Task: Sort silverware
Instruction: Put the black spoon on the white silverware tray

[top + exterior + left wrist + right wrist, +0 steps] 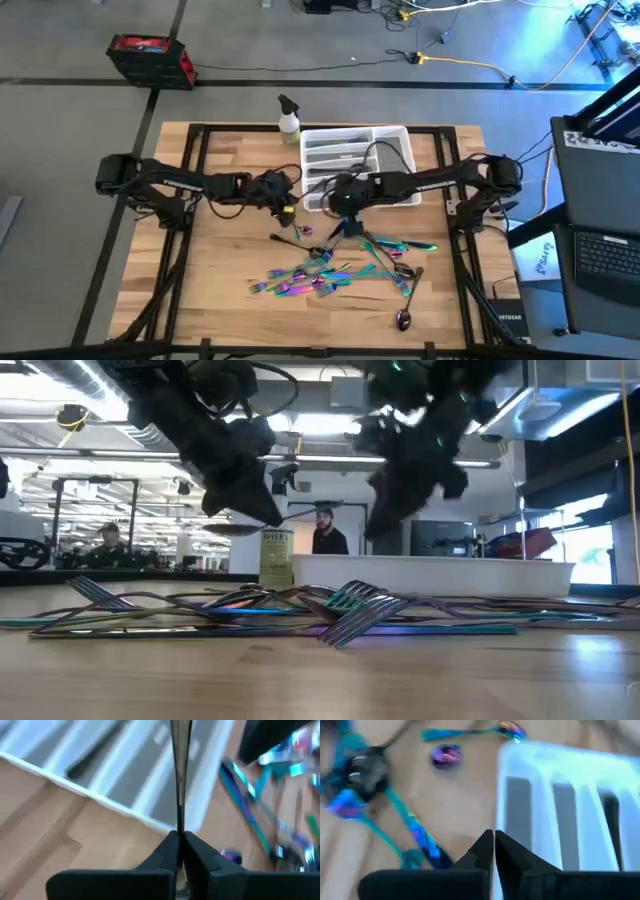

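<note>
My left gripper point(179, 836) was clamped on 1 thin utensil point(180, 765) near the tray point(412, 150); a slip could misfile it. My right gripper point(494, 839) was closed, empty. Remaining silverware point(330, 272) lay piled nearby.

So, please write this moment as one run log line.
left gripper: shut on utensil, beside tray | right gripper: shut | silverware pile: unsorted

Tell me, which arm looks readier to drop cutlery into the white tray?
Probably the left. Its gripper is shut on a slim utensil, edge-on, pointing at the tray. The right gripper is shut with nothing visible in it, beside the tray's near wall.
</note>
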